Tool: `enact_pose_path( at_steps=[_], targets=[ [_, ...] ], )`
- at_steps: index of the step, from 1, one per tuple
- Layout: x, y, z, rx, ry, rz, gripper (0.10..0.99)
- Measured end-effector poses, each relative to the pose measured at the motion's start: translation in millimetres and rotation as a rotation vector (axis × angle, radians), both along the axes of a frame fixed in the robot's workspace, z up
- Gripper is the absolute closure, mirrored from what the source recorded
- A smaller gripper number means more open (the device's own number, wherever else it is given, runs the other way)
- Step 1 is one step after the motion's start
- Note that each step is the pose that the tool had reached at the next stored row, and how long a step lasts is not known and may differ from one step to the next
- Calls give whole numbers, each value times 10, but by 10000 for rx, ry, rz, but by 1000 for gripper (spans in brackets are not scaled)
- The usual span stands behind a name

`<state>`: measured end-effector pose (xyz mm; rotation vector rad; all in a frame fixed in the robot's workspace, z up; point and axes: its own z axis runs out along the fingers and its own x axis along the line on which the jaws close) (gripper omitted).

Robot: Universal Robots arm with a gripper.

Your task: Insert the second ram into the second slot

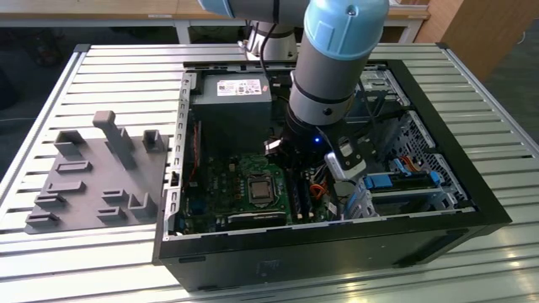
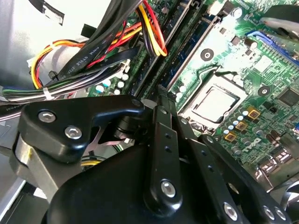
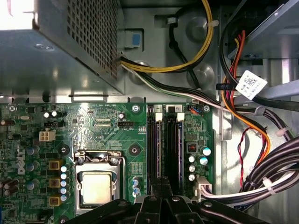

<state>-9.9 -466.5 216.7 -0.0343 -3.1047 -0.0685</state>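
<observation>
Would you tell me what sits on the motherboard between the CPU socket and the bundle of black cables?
In the first wrist view, the two long black memory slots run between the CPU socket and the black cables.

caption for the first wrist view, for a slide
Gripper poised over the motherboard's memory slots, beside the CPU socket.

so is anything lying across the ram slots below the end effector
Nothing visible does. In the first wrist view the two ram slots lie uncovered, with the end effector over one end of them; the cables run beside them, not across.
</observation>
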Motion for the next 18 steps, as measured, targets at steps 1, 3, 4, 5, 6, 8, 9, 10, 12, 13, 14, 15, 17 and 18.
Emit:
enact_pose_path(
  at_steps=[1,3,4,5,6,8,9,10,12,13,14,15,17,18],
  targets=[
    [0,0,3,0,-1,0,980],
    [1,3,27,25,-9,0,980],
    [1,2,57,13,-5,0,980],
    [0,1,88,4,-2,0,980],
    [1,1,108,8,-2,0,980],
    [0,1,137,6,-2,0,980],
    [0,1,147,6,-2,0,980],
    [0,1,155,7,-2,0,980],
    [0,1,182,7,-2,0,980],
    [0,1,196,7,-2,0,980],
    [0,1,209,7,-2,0,980],
    [0,1,219,7,-2,0,980],
    [0,1,242,6,-1,0,980],
    [0,1,251,6,-1,0,980]
  ],
)
